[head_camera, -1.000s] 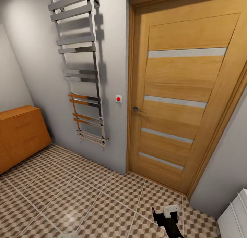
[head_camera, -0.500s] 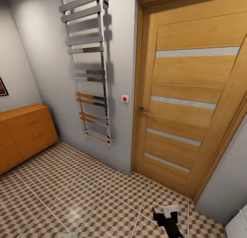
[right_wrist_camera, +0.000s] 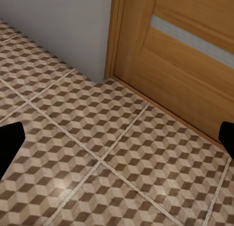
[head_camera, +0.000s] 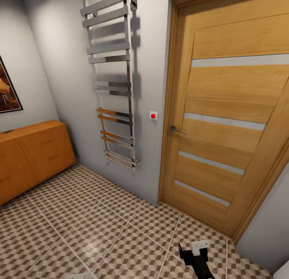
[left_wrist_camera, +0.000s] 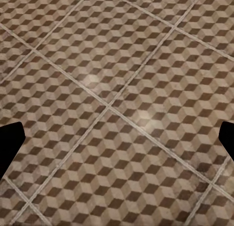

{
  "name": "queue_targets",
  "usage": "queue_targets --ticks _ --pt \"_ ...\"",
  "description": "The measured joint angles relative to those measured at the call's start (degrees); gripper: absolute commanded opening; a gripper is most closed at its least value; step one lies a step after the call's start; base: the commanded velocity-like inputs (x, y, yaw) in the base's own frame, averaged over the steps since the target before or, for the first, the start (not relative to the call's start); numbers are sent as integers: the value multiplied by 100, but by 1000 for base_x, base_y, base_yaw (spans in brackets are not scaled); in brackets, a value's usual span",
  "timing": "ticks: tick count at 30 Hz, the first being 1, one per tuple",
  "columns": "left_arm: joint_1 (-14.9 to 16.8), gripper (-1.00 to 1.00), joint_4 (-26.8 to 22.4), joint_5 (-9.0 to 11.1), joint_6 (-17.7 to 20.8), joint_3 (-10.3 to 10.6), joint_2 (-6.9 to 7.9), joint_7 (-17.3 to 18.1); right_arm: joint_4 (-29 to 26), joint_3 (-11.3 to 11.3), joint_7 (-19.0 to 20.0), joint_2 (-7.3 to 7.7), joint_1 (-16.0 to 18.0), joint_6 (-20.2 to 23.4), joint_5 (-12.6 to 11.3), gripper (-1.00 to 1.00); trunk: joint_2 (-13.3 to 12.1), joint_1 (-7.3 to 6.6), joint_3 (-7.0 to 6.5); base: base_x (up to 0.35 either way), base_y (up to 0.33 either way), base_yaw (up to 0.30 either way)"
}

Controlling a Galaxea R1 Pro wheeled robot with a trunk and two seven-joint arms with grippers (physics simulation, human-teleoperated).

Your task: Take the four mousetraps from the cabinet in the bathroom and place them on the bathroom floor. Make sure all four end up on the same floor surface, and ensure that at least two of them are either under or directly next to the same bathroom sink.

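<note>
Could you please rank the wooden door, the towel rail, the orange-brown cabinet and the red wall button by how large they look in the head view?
1. wooden door, cut off by the picture's edge
2. towel rail
3. cabinet, partly out of frame, so its place against the rail is unsure
4. red wall button

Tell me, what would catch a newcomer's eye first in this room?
Probably the tall wooden door with pale glass strips, filling the right of the head view. Next, the chrome towel rail climbing the grey wall beside it, with a small red button between them. The cube-patterned bathroom floor spreads below, and the orange-brown cabinet sits at far left under a framed picture.
</note>
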State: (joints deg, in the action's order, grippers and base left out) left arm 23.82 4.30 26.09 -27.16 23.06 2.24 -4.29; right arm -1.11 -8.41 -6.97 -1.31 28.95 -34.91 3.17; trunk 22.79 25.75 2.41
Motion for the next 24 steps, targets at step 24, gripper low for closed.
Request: queue_targets --ticks 24 --pt "2 100 0 0 0 1 0 1 0 0 -4 0 0 0 0 100 0 0 0 0 0 128"
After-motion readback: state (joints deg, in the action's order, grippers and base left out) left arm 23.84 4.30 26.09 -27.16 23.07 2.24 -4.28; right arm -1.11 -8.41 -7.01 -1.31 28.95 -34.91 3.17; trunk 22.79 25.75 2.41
